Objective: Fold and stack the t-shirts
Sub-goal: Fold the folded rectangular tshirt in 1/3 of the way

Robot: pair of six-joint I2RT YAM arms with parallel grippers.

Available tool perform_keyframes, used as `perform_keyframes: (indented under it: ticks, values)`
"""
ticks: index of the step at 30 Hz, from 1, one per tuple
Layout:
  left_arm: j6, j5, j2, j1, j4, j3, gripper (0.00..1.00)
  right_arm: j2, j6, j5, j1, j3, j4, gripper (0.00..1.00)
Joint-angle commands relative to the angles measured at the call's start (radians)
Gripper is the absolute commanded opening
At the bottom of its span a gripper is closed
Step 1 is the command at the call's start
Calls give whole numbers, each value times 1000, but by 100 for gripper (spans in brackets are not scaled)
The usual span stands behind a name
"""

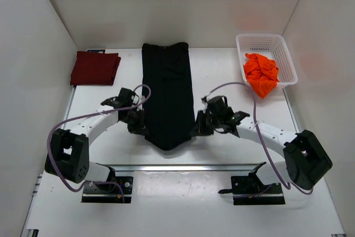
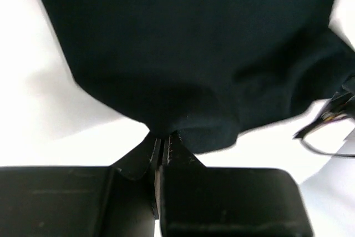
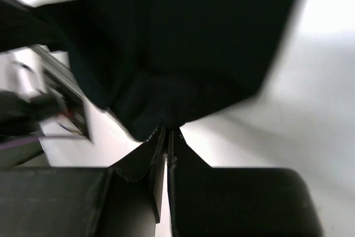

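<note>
The black t-shirt (image 1: 166,92) lies as a long narrow strip down the middle of the table. Its near end is pinched from both sides. My left gripper (image 1: 143,123) is shut on the left near corner; in the left wrist view (image 2: 162,140) the jaws are pressed together on the black cloth (image 2: 194,54). On the right near corner my right gripper (image 1: 197,127) is shut likewise, its tips (image 3: 168,132) biting the cloth (image 3: 183,43). A folded maroon t-shirt (image 1: 95,68) rests at the back left. The orange t-shirt (image 1: 260,74) is crumpled in the basket.
A white mesh basket (image 1: 276,43) stands at the back right, with the orange cloth hanging over its near rim. White walls enclose the table on three sides. A metal rail (image 1: 183,167) crosses in front of the arm bases.
</note>
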Motion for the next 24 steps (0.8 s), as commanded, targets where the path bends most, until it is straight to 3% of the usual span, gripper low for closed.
perform_keyframes:
  ticks: [1,4,13,24]
  values:
    - [65,29,4,89,-30,138,0,31,-109,-27,-59,165,31,0]
    - [85,41,71,158,-49,261,0,106,-185,-54,-139,277,27,0]
    - [94,-31,317,186,35,633,0,470,-312,-114,-273,677,-17,0]
    - [111,-91,513,203,71,839,0,717,-372,-117,-311,1017,-78,0]
